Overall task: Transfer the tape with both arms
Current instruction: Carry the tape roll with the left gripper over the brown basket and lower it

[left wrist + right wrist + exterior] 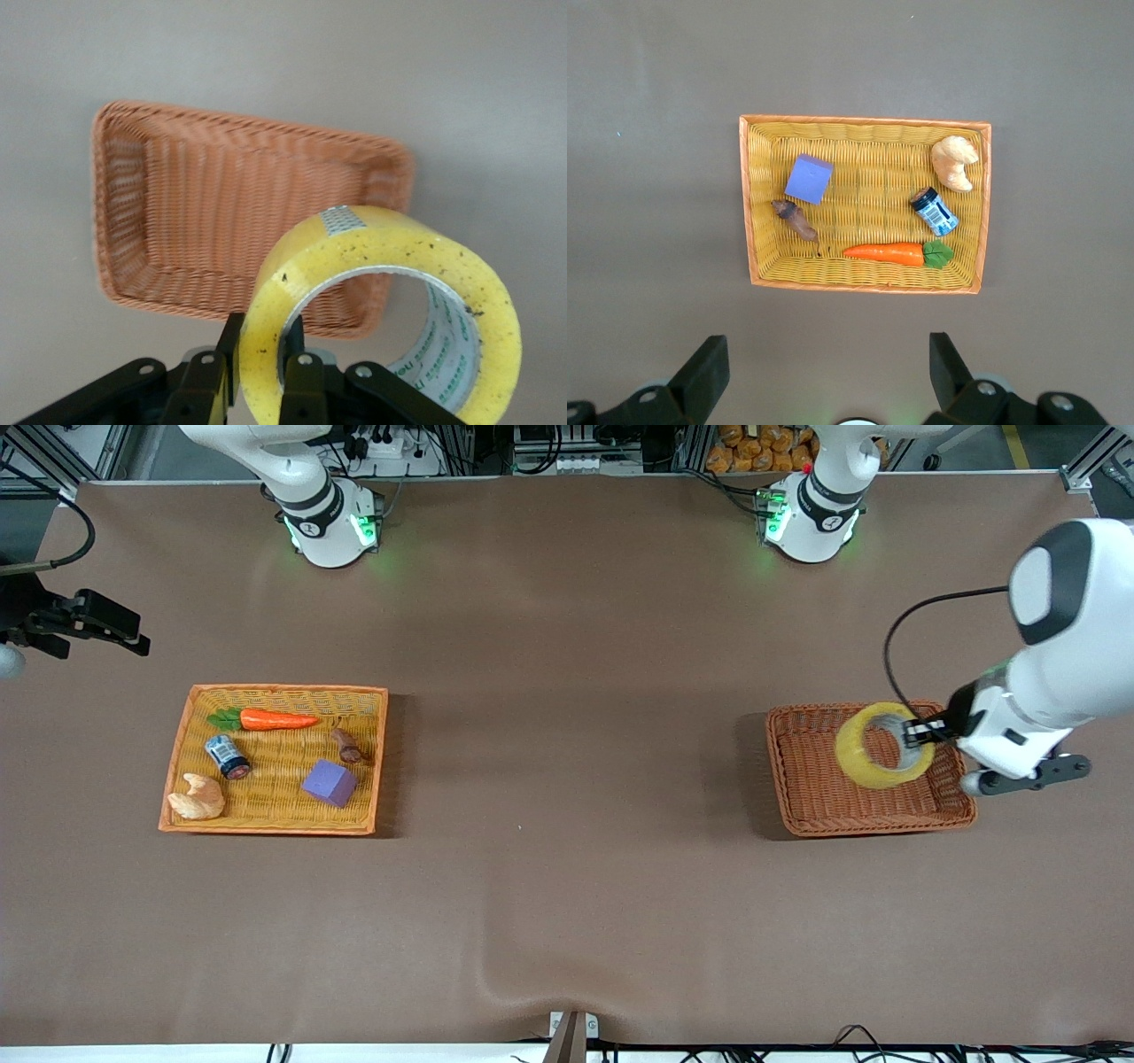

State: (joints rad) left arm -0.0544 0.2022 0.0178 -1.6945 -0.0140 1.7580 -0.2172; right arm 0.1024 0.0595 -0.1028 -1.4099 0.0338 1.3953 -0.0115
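Observation:
The tape [881,746], a yellow translucent roll with a grey-white core, hangs tilted high above the brown wicker basket [802,797] at the left arm's end of the table. My left gripper [921,732] is shut on the roll's wall, one finger outside and one inside the core hole. The left wrist view shows the same pinch by the left gripper [263,341] on the tape [390,248], with the basket [133,221] below it. My right gripper [830,354] stands open and holds nothing. It waits up in the air at the right arm's end.
A yellow wicker tray [275,691] toward the right arm's end holds a carrot [275,719], a small blue-labelled jar [228,755], a purple cube [330,782], a bread piece [197,797] and a small brown item [347,746]. Brown tabletop lies between tray and basket.

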